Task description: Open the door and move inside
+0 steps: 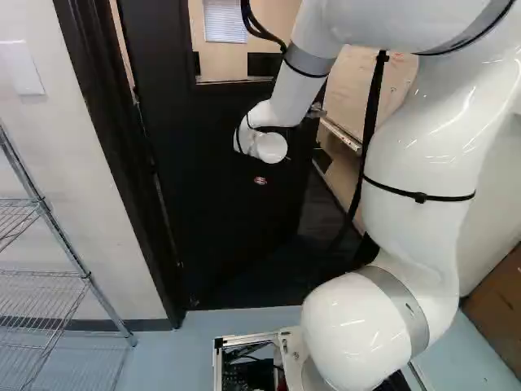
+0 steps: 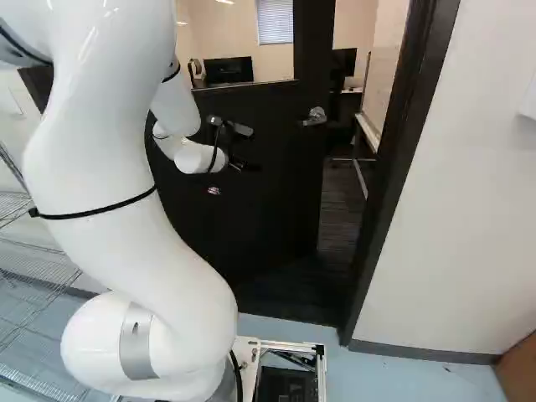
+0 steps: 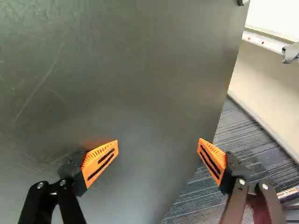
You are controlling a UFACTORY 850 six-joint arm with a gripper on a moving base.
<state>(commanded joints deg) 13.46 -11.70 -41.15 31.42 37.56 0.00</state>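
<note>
Glossy white robot arm [image 2: 126, 184] rises, curving, and reaches forward, its wrist low; its black gripper [image 2: 241, 166] is released, ribbed orange pads [image 3: 100, 161] spread wide before the door's scuffed, dark, flat face. The door [image 2: 272, 218] stands ajar ahead, bearing a small label [image 1: 260, 181], too small to read, and a metal lever handle [image 2: 315, 116]. Striped grey carpet [image 3: 201, 205] lies beyond.

A wire rack [image 1: 41, 277] stood beside a pale wall [image 1: 65, 171]. In the right base view, dark monitors [image 2: 229, 69] sat lower than a window blind [image 2: 275, 21], a whiteboard [image 2: 385, 67] hung farther right, and striped carpet [image 3: 224, 149] lay below.
</note>
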